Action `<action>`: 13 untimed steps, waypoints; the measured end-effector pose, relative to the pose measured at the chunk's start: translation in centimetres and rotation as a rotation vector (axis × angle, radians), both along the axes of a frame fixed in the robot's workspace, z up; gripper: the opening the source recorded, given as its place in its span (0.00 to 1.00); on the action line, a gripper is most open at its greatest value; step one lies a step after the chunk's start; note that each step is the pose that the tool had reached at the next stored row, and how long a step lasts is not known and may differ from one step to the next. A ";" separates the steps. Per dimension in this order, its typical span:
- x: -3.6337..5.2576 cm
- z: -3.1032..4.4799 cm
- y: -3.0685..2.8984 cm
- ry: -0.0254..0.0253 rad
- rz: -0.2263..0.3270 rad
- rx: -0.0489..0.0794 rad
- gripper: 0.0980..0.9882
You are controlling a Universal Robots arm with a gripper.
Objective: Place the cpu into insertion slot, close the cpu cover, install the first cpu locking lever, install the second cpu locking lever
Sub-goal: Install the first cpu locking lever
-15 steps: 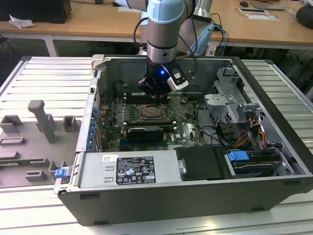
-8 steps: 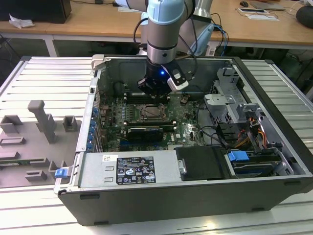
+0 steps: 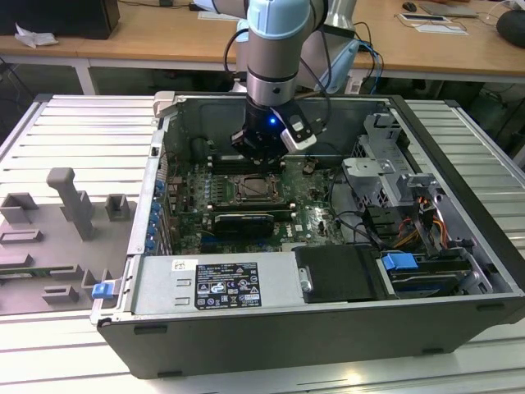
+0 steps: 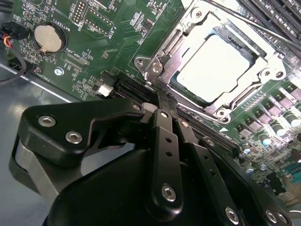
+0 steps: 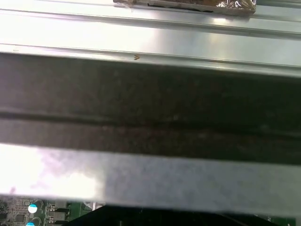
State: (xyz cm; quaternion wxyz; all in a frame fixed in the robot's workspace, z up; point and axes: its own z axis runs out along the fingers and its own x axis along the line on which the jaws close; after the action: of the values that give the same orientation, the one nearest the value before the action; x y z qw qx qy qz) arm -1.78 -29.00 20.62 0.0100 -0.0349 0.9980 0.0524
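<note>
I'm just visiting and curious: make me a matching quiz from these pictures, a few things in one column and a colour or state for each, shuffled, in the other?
Things:
1. cpu
2. cpu cover
3. coin battery
4. gripper

Descriptions:
A. round, silver, on the green board
B. black, poised at the socket's corner
C. pale square, seated in the socket
D. metal frame lying closed around the chip

Pairs: 1-C, 2-D, 3-A, 4-B
</note>
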 end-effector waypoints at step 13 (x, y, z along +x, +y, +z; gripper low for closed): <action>-0.01 -0.34 -0.05 0.0004 0.000 -0.029 0.01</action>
State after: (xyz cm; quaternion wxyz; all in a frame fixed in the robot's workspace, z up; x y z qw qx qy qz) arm -1.78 -29.04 20.28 0.0093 -0.0350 0.9986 0.0379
